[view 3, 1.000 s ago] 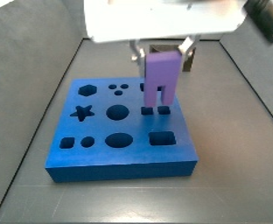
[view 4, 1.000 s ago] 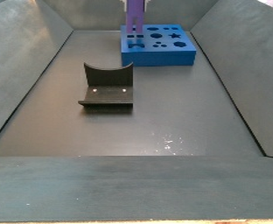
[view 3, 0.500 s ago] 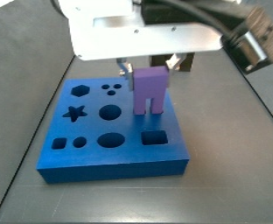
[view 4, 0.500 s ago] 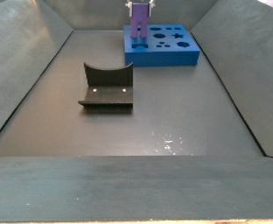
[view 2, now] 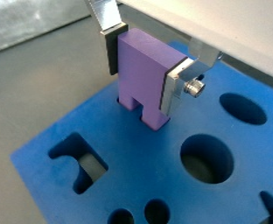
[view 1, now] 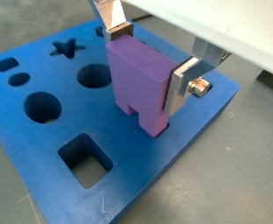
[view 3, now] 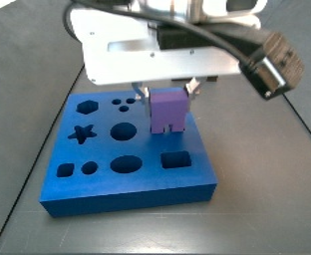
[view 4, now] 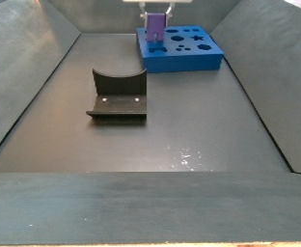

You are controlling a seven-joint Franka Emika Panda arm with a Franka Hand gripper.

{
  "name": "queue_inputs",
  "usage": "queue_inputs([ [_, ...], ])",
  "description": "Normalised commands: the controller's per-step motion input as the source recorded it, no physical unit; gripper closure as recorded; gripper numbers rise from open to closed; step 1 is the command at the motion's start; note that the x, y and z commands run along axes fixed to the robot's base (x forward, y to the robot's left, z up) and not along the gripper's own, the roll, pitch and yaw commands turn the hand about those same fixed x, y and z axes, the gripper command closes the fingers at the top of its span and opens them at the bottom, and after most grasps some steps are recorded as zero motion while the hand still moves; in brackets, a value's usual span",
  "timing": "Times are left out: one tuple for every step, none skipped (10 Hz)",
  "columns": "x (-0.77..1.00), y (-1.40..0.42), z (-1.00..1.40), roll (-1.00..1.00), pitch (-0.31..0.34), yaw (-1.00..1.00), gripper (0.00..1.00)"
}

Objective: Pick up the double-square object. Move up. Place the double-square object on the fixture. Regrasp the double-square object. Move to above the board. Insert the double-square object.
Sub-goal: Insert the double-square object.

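The double-square object (view 3: 167, 112) is a light-purple block held upright with its two legs pointing down. My gripper (view 3: 167, 95) is shut on it; in both wrist views the silver fingers (view 1: 184, 81) (view 2: 108, 48) press its two sides. The block (view 1: 143, 79) (view 2: 145, 77) stands over the right part of the blue board (view 3: 119, 184), and its legs reach the board's top, where one leg looks sunk into a cut-out. The board (view 4: 185, 56) lies at the far end of the bin, with the gripper (view 4: 154, 12) above it. The dark fixture (view 4: 116, 96) stands empty on the floor, nearer the camera.
The board (view 1: 139, 175) has other cut-outs around the block: a square hole (view 1: 85, 163), round holes (view 2: 205, 159) and a star (view 3: 83, 128). Grey sloped bin walls (view 4: 38, 87) enclose the dark floor.
The gripper has come down with the purple block, from hanging above the board until its legs meet the board's top. The grip is unchanged.
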Motion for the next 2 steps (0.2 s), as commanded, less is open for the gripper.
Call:
queue_inputs([
  [0.00, 0.00, 0.00, 0.00, 0.000, 0.00, 0.00],
  [0.00, 0.00, 0.00, 0.00, 0.000, 0.00, 0.00],
])
